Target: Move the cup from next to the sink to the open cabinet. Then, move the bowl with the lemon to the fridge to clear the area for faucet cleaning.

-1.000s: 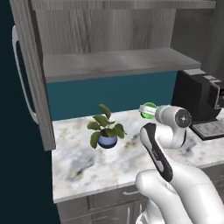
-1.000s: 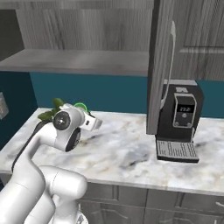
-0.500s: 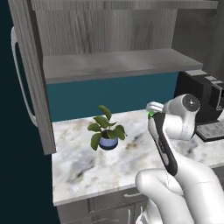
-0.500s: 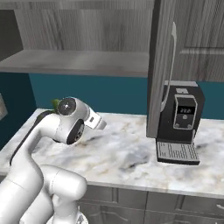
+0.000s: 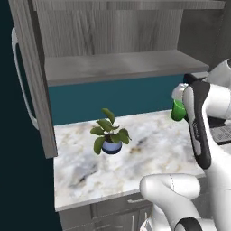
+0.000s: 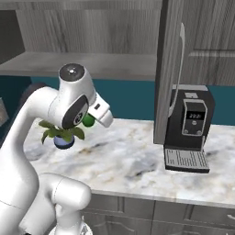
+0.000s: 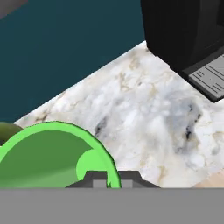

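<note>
You have the cup (image 7: 52, 155) pinched by its rim: in the hand view its green mouth sits right at the gripper (image 7: 107, 178), whose fingers are drawn almost fully together on the wall of the cup. From the left base view the cup (image 5: 177, 109) shows as a green patch tucked against the wrist, carried in the air above the marble counter (image 5: 149, 149) and not resting on anything. In the right base view only a sliver of green (image 6: 88, 120) peeks out beside the hand.

Working outward from your tool: below and ahead of it lies bare counter, a black coffee machine (image 6: 189, 126) stands off to one side, and the small potted plant (image 5: 109, 134) sits on the counter on the other side. Above the hand runs the shelf of the open cabinet (image 5: 122, 65), its door (image 5: 27, 76) swung wide with the long curved handle.

You are in the first step, I judge: the cup is lifted and in transit, not yet shelved. The next move calls for raising the hand above the shelf's front edge, reaching in over it, then lowering the cup upright before you let go. Mind the shelf lip as you rise. The bowl and lemon wait for later.
</note>
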You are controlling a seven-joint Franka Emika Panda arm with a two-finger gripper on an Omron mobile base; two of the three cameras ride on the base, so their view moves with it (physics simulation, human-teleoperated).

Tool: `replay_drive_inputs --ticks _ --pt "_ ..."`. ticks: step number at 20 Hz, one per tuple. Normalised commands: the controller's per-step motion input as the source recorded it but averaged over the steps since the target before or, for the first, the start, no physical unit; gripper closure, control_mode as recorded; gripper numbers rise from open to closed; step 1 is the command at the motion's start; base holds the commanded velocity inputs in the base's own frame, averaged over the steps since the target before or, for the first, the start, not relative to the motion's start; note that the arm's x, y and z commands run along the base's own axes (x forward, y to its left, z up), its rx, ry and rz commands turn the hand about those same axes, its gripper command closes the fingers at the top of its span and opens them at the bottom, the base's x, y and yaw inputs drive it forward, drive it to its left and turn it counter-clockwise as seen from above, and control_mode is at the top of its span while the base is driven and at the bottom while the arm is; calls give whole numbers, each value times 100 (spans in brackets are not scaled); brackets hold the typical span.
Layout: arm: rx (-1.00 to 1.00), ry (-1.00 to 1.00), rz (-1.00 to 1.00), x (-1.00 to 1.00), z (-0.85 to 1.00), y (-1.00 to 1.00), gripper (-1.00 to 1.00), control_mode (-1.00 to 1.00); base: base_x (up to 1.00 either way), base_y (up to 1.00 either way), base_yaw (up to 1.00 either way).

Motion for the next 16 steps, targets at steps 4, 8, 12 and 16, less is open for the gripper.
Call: replay_drive_inputs --ticks 4,8,12,16 --pt "13 -34 1 -94 34 7 100 -100 0 0 0" --pt "8 -26 0 -40 52 29 100 -100 0 0 0" --pt "6 -7 -5 0 100 54 100 -100 0 0 0" --pt "14 2 -3 22 100 48 100 -100 0 0 0"
